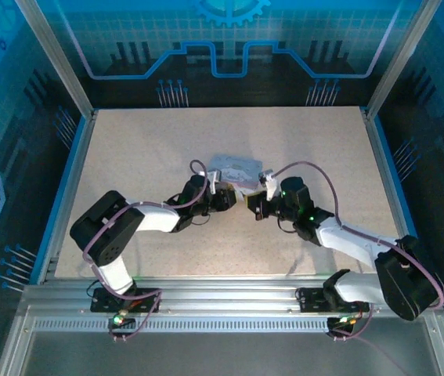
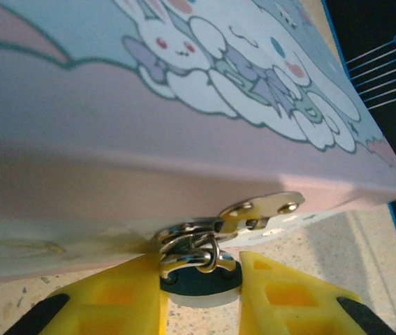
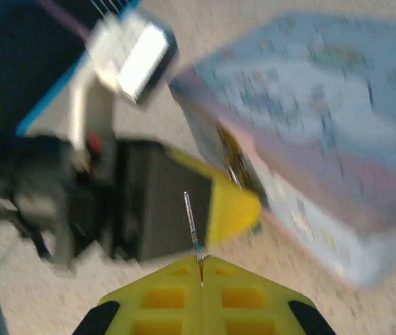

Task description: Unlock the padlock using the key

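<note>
The dark grey-blue padlock (image 2: 201, 280) hangs by its silver shackle (image 2: 192, 255) from the hasp (image 2: 260, 209) of the cartoon-print tin (image 2: 184, 105). My left gripper (image 2: 202, 293) is shut on the padlock, one yellow finger (image 2: 124, 296) pressing each side of its body. In the blurred right wrist view, my right gripper (image 3: 201, 264) is shut on the thin key (image 3: 191, 223), whose shaft sticks out toward the left gripper's yellow finger (image 3: 231, 204) beside the tin (image 3: 309, 132). From above, the two grippers (image 1: 228, 197) (image 1: 253, 206) face each other just in front of the tin (image 1: 236, 169).
The speckled beige table (image 1: 143, 149) is bounded by blue side rails and metal frame posts. The left arm's black wrist and its white camera block (image 3: 131, 56) fill the space left of the key. Both arms' cables arc over the arms themselves.
</note>
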